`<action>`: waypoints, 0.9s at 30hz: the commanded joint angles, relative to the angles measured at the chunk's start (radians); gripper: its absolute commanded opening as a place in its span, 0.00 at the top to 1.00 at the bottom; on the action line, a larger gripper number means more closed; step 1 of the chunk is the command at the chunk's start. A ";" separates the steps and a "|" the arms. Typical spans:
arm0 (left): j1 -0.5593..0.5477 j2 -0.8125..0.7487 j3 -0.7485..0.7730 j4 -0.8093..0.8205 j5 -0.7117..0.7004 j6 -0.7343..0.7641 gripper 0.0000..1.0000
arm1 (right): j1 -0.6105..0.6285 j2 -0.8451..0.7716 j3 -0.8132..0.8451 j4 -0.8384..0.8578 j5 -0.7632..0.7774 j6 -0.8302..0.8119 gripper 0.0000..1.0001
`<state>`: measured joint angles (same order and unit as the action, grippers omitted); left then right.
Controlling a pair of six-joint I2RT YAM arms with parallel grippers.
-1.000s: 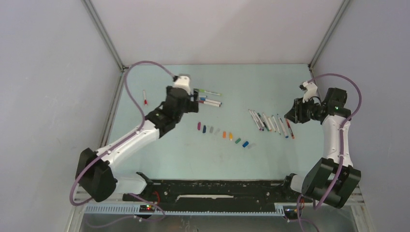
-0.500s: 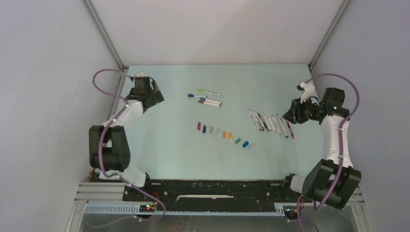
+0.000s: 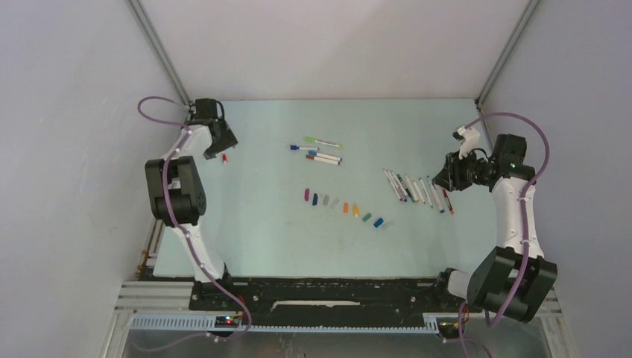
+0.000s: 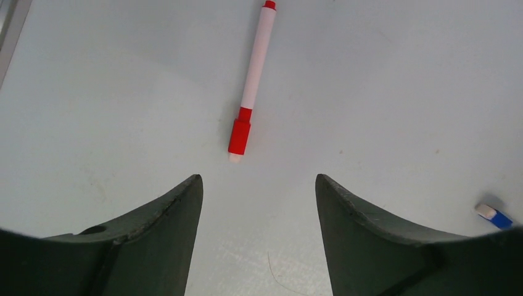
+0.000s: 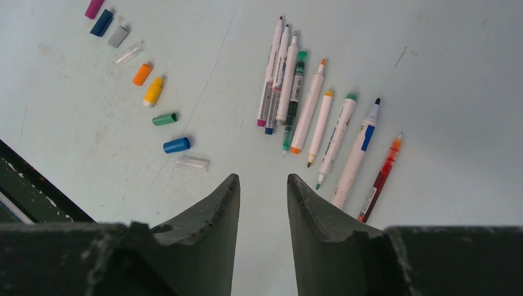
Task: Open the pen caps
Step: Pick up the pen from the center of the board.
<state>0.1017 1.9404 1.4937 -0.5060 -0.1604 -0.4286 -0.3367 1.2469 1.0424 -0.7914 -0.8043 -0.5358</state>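
Observation:
A capped red pen (image 4: 256, 61) with its red cap (image 4: 239, 135) lies just ahead of my left gripper (image 4: 259, 179), which is open and empty. In the top view the left gripper (image 3: 222, 144) is at the far left of the table, beside that red pen (image 3: 224, 158). Four capped pens (image 3: 320, 150) lie at the middle back. A row of loose pen caps (image 3: 346, 208) lies mid-table and also shows in the right wrist view (image 5: 153, 91). Several uncapped pens (image 5: 321, 117) lie side by side ahead of my right gripper (image 5: 262, 179), which is open and empty above the table.
The left side wall and its metal frame (image 3: 175, 82) stand close to the left gripper. A blue pen end (image 4: 493, 216) shows at the right edge of the left wrist view. The black front rail (image 5: 24, 185) lies below the caps.
My left arm has swung from the four capped pens at the middle back to the far left back corner, over the red pen. The right arm has barely moved.

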 commanded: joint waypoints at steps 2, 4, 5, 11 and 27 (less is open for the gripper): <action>0.022 0.092 0.130 -0.102 0.027 0.064 0.34 | 0.004 -0.007 -0.002 0.001 0.010 -0.020 0.63; 0.023 0.120 0.164 -0.115 0.028 0.081 0.38 | 0.005 -0.004 -0.003 0.003 0.012 -0.018 0.63; 0.025 0.133 0.180 -0.120 0.029 0.091 0.40 | 0.005 -0.004 -0.003 0.004 0.013 -0.018 0.63; 0.037 0.209 0.273 -0.174 0.027 0.141 0.45 | 0.005 0.001 -0.002 0.004 0.018 -0.019 0.63; 0.056 0.308 0.338 -0.232 0.112 0.179 0.68 | 0.005 0.005 -0.003 0.003 0.021 -0.015 0.63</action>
<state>0.1532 2.2303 1.7649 -0.7124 -0.0883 -0.2768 -0.3355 1.2491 1.0420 -0.7914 -0.7849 -0.5358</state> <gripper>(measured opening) 0.336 0.371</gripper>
